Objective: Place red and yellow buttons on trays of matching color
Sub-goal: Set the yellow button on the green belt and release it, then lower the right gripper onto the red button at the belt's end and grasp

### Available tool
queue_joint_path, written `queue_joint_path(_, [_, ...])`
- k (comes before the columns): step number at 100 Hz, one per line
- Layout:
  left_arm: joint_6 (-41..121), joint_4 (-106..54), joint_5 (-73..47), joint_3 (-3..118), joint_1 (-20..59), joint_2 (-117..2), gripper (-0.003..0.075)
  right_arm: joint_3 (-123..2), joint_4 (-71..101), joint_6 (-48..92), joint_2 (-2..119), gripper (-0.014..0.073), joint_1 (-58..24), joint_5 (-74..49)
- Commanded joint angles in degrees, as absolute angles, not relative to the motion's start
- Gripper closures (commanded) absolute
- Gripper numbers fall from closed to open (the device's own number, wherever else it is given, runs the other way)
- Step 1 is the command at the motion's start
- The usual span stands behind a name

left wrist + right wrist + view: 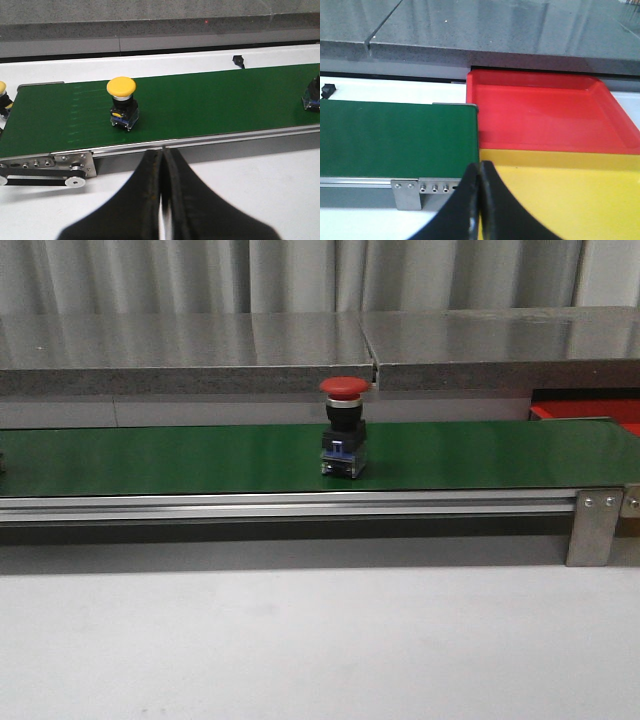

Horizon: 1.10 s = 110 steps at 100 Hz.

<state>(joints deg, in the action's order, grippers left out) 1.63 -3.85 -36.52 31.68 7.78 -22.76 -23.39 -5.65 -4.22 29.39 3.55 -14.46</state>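
A red button [343, 426] stands upright mid-belt [200, 460], a yellow button [122, 102] farther along near the belt's end. Red tray [540, 112] and yellow tray [560, 195] touch past the other end. Both the left gripper [161, 167] and the right gripper [480, 175] hover before the belt, fingers pressed together, holding nothing.

No text, label, brand, number or sign can be read in any of the three views. The red button [343, 426] on the green belt [200, 458] has a small blue patch on its base, but it is too small to show any lettering. The yellow button [121, 102], ahead of the left end effector [162, 170], carries a yellow patch on its base, likewise unreadable. The red tray [540, 112] and the yellow tray [560, 190], just ahead of the right end effector [480, 175], have plain surfaces without markings.
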Motion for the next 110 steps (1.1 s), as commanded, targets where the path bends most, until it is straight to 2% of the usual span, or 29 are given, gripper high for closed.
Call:
queue_joint_path(1, [1.05, -4.57, -32.71, 33.11, 8.25, -23.14, 0.0739, -28.53, -6.29, -4.1, 34.03, 0.066, 1.5, -11.38])
queue_joint_path(25, [1.05, -4.57, -32.71, 33.11, 8.25, -23.14, 0.0739, -39.35, -6.87, -4.03, 47.37, 0.0655, -5.91, -19.41])
queue_joint_path(32, [1.05, -4.57, -32.71, 33.11, 8.25, -23.14, 0.0739, -43.12, -6.8, -4.03, 51.99, 0.0615, -7.49, -23.13])
queue_joint_path(37, [1.05, -4.57, -32.71, 33.11, 8.25, -23.14, 0.0739, -45.87, -6.61, -4.03, 55.18, 0.0563, -8.56, -25.84])
queue_joint_path(44, [1.05, -4.57, -32.71, 33.11, 8.25, -23.14, 0.0739, -49.82, -5.95, -4.03, 59.53, 0.0445, -9.93, -29.8])
queue_joint_path(59, [1.05, -4.57, -32.6, 33.11, 8.25, -23.14, 0.0739, -58.43, -5.04, -4.03, 67.85, 0.0123, -13.24, -36.94])
queue_joint_path(68, [1.05, -4.57, -32.6, 33.11, 8.25, -23.14, 0.0739, -63.56, -4.91, -3.91, 72.4, 0.0026, -15.4, -41.29])
queue_joint_path(90, [1.05, -4.57, -32.6, 33.11, 8.25, -23.14, 0.0739, -74.96, -4.28, 0.0, 82.69, 0.0021, -20.42, -50.16])
queue_joint_path(110, [1.05, -4.57, -32.6, 33.11, 8.25, -23.14, 0.0739, -84.2, 0.92, 4.63, 91.28, 0.0021, -20.91, -57.03])
